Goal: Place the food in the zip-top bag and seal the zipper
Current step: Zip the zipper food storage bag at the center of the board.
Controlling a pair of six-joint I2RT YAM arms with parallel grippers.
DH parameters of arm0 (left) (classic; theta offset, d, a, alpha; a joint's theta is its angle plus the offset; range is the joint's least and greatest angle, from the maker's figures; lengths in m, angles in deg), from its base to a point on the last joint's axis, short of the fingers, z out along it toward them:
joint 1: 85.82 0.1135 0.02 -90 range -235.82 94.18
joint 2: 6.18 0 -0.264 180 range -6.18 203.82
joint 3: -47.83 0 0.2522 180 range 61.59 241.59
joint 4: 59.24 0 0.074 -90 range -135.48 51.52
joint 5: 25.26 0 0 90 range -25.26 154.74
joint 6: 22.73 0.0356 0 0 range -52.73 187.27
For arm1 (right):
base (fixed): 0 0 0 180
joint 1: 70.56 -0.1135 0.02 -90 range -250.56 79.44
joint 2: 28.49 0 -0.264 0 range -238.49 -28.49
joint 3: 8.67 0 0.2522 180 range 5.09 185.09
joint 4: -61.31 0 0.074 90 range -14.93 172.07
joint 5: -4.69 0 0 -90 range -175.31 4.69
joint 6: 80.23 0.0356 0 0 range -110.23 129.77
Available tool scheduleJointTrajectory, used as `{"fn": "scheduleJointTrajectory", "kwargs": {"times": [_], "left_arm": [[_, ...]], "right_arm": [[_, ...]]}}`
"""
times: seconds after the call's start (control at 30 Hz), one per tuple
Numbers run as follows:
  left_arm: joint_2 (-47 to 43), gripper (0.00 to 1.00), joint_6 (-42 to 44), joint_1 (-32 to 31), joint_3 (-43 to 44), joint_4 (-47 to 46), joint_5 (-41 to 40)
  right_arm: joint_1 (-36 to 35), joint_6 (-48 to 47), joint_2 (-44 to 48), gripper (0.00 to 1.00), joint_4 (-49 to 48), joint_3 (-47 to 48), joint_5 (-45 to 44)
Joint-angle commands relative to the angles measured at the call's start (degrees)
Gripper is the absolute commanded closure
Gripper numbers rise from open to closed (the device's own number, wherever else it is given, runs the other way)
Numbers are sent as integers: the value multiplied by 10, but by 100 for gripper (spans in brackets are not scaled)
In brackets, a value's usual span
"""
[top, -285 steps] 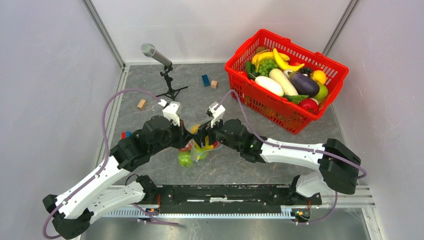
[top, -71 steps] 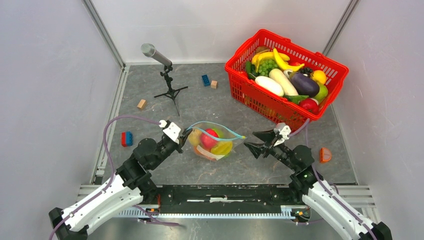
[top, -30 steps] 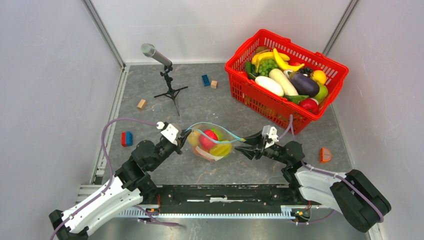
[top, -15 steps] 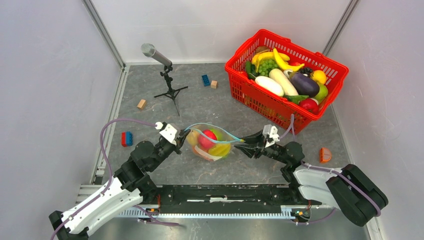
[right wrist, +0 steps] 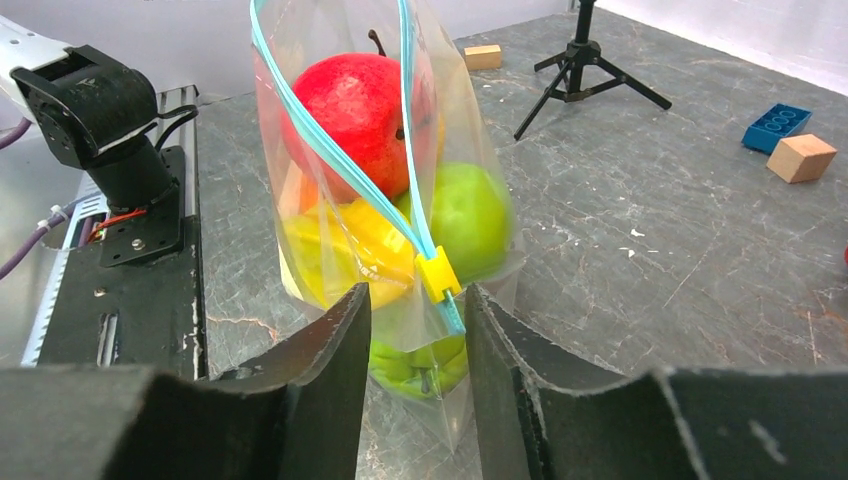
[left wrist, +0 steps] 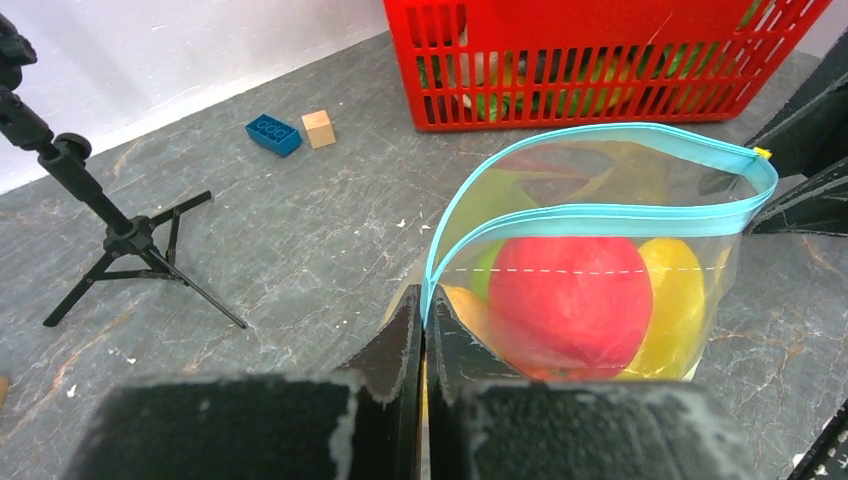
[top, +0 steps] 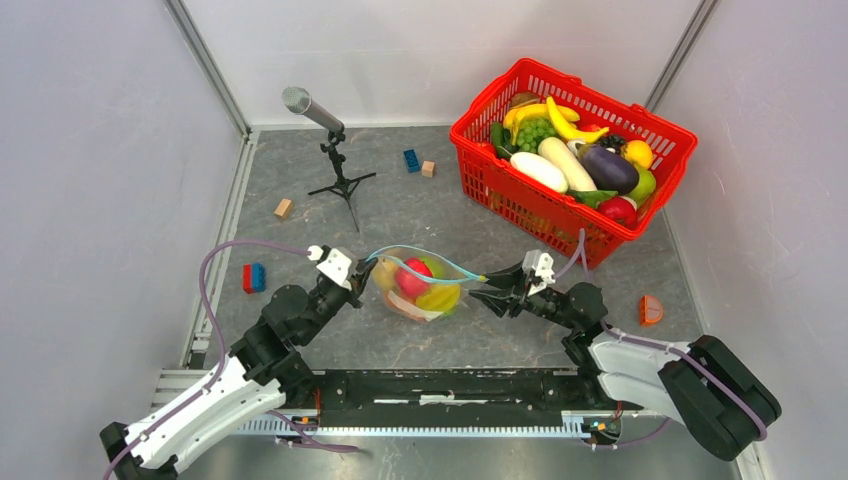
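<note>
A grey marbled tabletop (top: 420,205) sits between plain white walls (top: 420,50). At the upper right of the top view, a red plastic mesh basket (top: 530,210) holds bananas, grapes, an aubergine and other toy produce. At centre stands a clear, flimsy zip-top bag (top: 400,300) with a glossy red apple (top: 413,280), a yellow lemon (top: 442,297) and a green round fruit (right wrist: 470,215) inside. Its light blue zipper strip (left wrist: 600,215) gapes in a loop. The left gripper (left wrist: 422,325) is clamped together on the bag's left corner. The right gripper (right wrist: 417,292) has its jaws apart on either side of the small yellow slider (right wrist: 438,272).
</note>
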State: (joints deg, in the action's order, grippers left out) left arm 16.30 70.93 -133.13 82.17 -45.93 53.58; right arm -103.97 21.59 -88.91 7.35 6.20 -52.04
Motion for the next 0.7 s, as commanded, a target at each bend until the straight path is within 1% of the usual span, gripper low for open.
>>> {"fn": "scheduleJointTrajectory", "kwargs": {"times": [0.0,0.1,0.17,0.33,0.47,0.53,0.6,0.63,0.67], "left_arm": [[-15,98,-30,2,-16,-36,-38],[-36,98,-31,2,-34,-50,-50],[-44,98,-47,2,-36,-44,-51],[-60,98,-53,2,-44,-33,-50],[-68,98,-52,2,-45,-30,-54],[-68,98,-50,2,-42,-27,-52],[-67,98,-50,2,-41,-25,-50],[-66,98,-52,2,-41,-24,-49],[-66,98,-53,2,-41,-25,-48]], "right_arm": [[-11,12,-9,56,-48,-77,-17],[-20,12,-10,55,-61,-83,-25],[-23,12,-16,56,-61,-84,-33],[-35,20,-33,66,-79,-83,-36],[-41,21,-34,68,-93,-88,-54],[-41,25,-36,74,-103,-87,-57],[-42,32,-40,77,-113,-84,-58],[-44,33,-45,82,-121,-83,-58],[-45,34,-48,84,-123,-81,-59]]}}
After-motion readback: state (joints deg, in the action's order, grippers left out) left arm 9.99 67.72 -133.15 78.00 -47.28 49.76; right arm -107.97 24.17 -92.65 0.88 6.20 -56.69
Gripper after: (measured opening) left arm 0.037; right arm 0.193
